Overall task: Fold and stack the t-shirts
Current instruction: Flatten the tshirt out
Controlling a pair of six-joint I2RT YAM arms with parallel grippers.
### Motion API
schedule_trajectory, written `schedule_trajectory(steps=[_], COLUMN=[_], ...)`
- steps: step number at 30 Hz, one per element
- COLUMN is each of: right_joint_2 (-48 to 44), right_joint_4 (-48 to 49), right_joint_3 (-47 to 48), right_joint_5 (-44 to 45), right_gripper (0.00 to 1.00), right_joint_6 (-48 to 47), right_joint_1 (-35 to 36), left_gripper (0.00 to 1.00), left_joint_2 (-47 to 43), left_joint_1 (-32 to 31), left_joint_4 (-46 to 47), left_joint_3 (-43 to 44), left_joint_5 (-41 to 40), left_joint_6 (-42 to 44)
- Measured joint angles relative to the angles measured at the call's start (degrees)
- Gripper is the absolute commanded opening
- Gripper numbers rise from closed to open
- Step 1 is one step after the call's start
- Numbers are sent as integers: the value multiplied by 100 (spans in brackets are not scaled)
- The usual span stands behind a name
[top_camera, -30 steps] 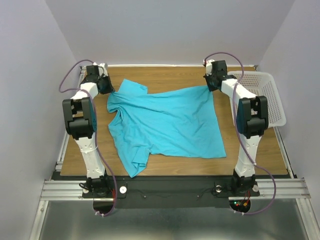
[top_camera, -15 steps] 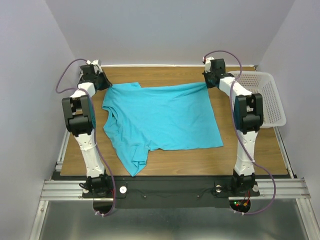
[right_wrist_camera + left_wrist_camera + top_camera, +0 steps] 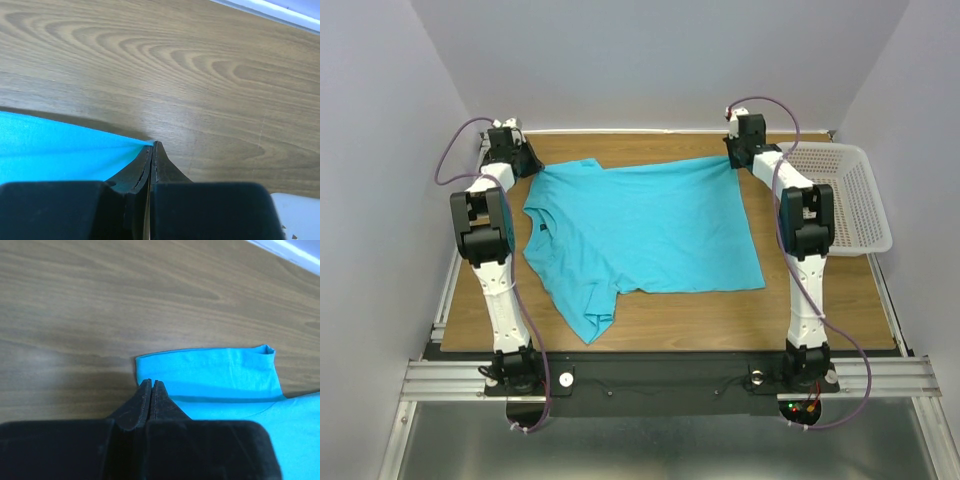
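T-shirt (image 3: 645, 225) is spread on the table (image 3: 820, 310), collar toward the left edge, hem toward the right, long axis left-right. It lies nearward of both claws at the far corners. Left claw (image 3: 151, 386) is pinching the far sleeve's edge. Right claw (image 3: 152, 146) is pinching the far hem corner. Near-left sleeve is crumpled, and the depth of each bite is hidden.

Turquoise-blue cloth t-shirt (image 3: 650, 225) covers about a third of the brown wooden table (image 3: 720, 322), with its far edge taut between both far corners. Open lanes: a bare wood strip along the near edge and a gap between the shirt and the right arm (image 3: 807, 225). The left arm (image 3: 485, 235) hugs the shirt's left side. A white plastic mesh basket (image 3: 855, 200) blocks the far right. Grey walls (image 3: 380, 150) close three sides.
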Motion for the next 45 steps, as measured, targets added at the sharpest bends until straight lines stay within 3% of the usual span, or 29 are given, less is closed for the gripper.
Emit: schedule_trajectory(steps=[22, 45], right_joint_2=[442, 446], right_joint_4=[236, 326], right_joint_3=[354, 442], right_joint_5=[229, 181], right_gripper=[1, 1], right_joint_6=[13, 0], right_joint_1=[0, -2], left_gripper=[0, 0], left_joint_2=[608, 614], left_joint_1=[-129, -140], left_joint_4=[-151, -179], left_joint_3=[999, 1152], left_joint_5=[-199, -61], left_joint_6=[-199, -190])
